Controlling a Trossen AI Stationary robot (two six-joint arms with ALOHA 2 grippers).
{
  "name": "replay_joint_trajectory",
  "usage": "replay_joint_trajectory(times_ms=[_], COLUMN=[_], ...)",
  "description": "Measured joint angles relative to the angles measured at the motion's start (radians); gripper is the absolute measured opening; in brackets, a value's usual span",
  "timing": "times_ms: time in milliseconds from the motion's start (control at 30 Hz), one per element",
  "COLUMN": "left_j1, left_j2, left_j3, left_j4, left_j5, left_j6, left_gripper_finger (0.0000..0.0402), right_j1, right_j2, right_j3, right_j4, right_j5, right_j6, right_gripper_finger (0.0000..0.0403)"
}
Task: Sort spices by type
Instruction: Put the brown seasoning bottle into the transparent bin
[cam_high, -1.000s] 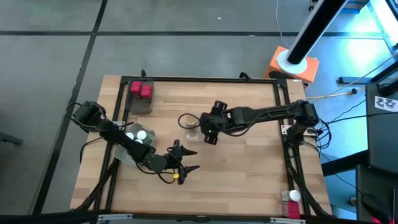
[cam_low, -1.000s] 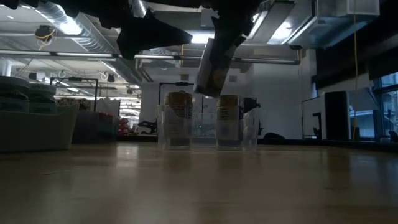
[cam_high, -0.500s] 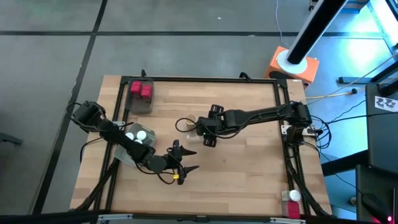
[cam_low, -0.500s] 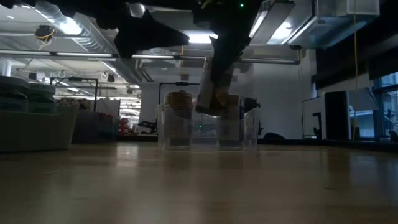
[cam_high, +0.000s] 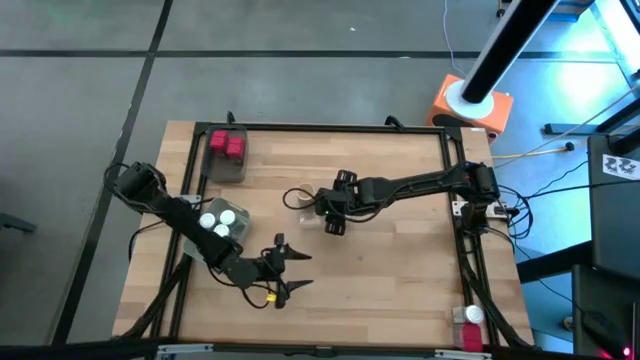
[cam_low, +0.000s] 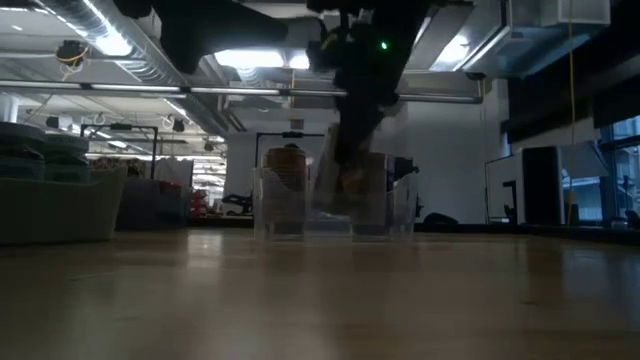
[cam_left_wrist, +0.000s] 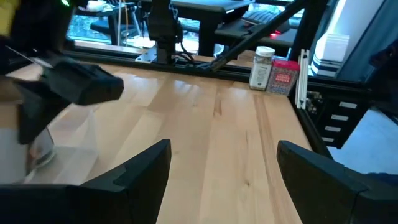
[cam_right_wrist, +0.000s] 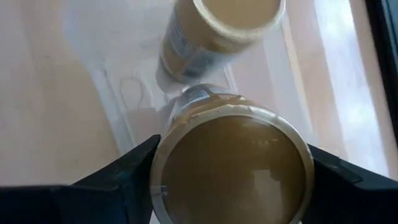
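Lowered since a second ago, the right end effector (cam_high: 322, 208) now sits down at the clear tray (cam_high: 306, 203) near the middle of the table (cam_high: 400, 270), where before it carried its jar above the tray's rim. It pinches a tan spice jar (cam_right_wrist: 231, 165), one finger on each side just under the cork-coloured top. In the low view that jar (cam_low: 338, 182) stands nearly upright, its long axis tipped a little, top upward, its lower end inside the tray walls. Two more tan jars stand upright in the same tray: one at the far end (cam_low: 287, 190) and one right behind the held jar (cam_low: 370, 190).

The left end effector (cam_high: 281, 270) has swung nearer the front edge of the table; its fingers are spread wide and hold nothing, hanging over bare wood.

Under the left arm, a clear tray (cam_high: 205, 240) holds white round-capped jars (cam_high: 217, 220), caps up. At the far left corner, another tray (cam_high: 228, 165) holds red blocky jars (cam_high: 226, 145). On the table at the near right corner stand one white-capped jar (cam_left_wrist: 262, 68) and one red jar (cam_left_wrist: 283, 77) side by side, both upright, just beside the frame.
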Motion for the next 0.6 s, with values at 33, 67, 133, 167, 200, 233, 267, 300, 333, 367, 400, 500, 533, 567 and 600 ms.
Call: replay_joint_trajectory(times_ms=[33,67,133,167,200,233,267,300,333,367,400,500,533,567,600], left_j1=[0.002,0.004,0.008,0.01,0.012,0.013,0.016,0.017,0.017,0.017,0.017,0.017,0.017,0.017,0.017], left_j2=[0.0,0.0,0.0,0.0,0.0,0.0,0.0,0.0,0.0,0.0,0.0,0.0,0.0,0.0,0.0], left_j3=[0.0,0.0,0.0,0.0,0.0,0.0,0.0,0.0,0.0,0.0,0.0,0.0,0.0,0.0,0.0], left_j4=[0.0,0.0,-0.001,-0.001,0.0,-0.001,-0.001,-0.001,-0.001,-0.001,-0.001,-0.001,-0.001,-0.001,-0.001], left_j5=[0.0,0.0,0.0,-0.001,0.0,-0.001,0.0,0.0,-0.001,-0.001,-0.001,-0.001,-0.001,-0.001,0.0], left_j6=[0.0,0.0,0.0,0.0,0.0,0.0,-0.001,-0.004,-0.006,-0.007,-0.007,-0.007,-0.007,-0.007,-0.007], left_gripper_finger=[0.0276,0.0276,0.0276,0.0276,0.0276,0.0276,0.0276,0.0276,0.0276,0.0276,0.0276,0.0276,0.0276,0.0276,0.0276], right_j1=[-0.003,-0.006,-0.008,-0.013,-0.012,-0.012,-0.012,-0.012,-0.012,-0.011,-0.011,-0.011,-0.011,-0.011,-0.01], right_j2=[0.0,0.0,0.0,0.0,-0.001,-0.002,-0.002,-0.002,-0.002,-0.001,-0.002,-0.002,-0.002,-0.002,-0.002], right_j3=[-0.013,-0.025,-0.05,-0.058,-0.066,-0.073,-0.082,-0.09,-0.097,-0.1,-0.102,-0.102,-0.102,-0.102,-0.102], right_j4=[0.002,0.018,0.059,0.066,0.071,0.076,0.084,0.097,0.111,0.12,0.126,0.129,0.134,0.139,0.141], right_j5=[-0.002,-0.004,-0.005,-0.006,-0.006,-0.008,-0.008,-0.009,-0.011,-0.012,-0.011,-0.007,-0.004,0.001,0.003], right_j6=[0.0,-0.001,-0.001,-0.004,-0.002,-0.001,-0.002,-0.002,-0.002,-0.002,-0.003,-0.002,-0.002,-0.003,-0.003], right_gripper_finger=[0.0284,0.0284,0.0284,0.0284,0.0284,0.0284,0.0284,0.0284,0.0284,0.0285,0.0293,0.034,0.0356,0.037,0.0381])
